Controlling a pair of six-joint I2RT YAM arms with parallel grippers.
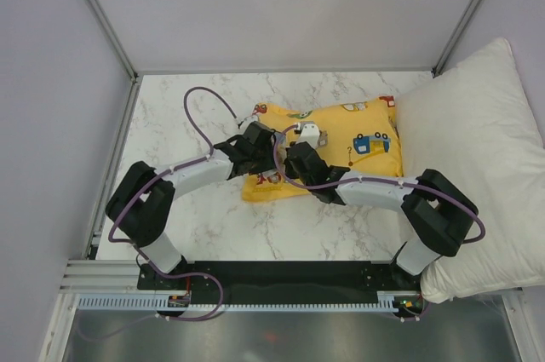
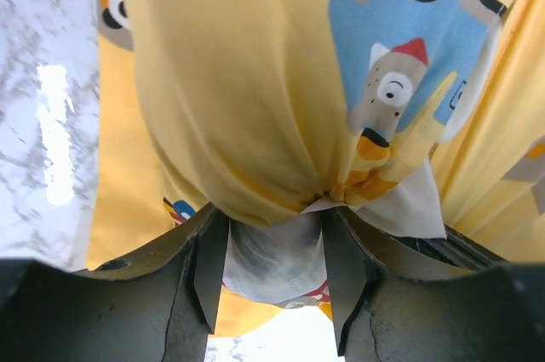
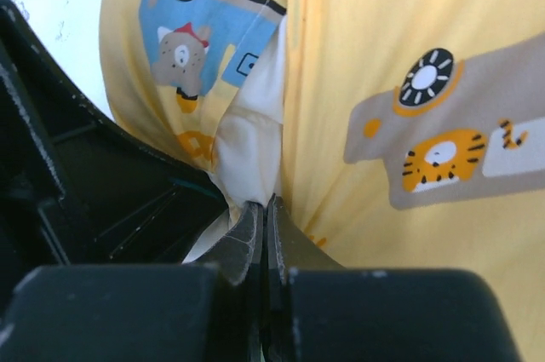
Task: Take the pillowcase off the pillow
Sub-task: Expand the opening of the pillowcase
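Note:
The yellow pillowcase (image 1: 349,136) with cartoon vehicles lies on the marble table, and both grippers are at its near-left end. My left gripper (image 1: 260,142) is half open around a thick pale bunch that looks like the cream pillow (image 2: 272,255). The pillowcase (image 2: 247,81) is gathered over the left gripper (image 2: 272,226). My right gripper (image 1: 298,156) is right beside it. In the right wrist view the right gripper (image 3: 264,204) is pinched shut on a thin edge of the pillowcase (image 3: 409,55), next to a strip of cream pillow (image 3: 251,145). Most of the pillow is hidden inside the case.
A much larger white pillow (image 1: 477,132) lies along the table's right side, touching the pillowcase's far-right corner. The left gripper's black body (image 3: 102,192) fills the left of the right wrist view. Grey walls enclose the marble table (image 1: 187,123) at the back and left.

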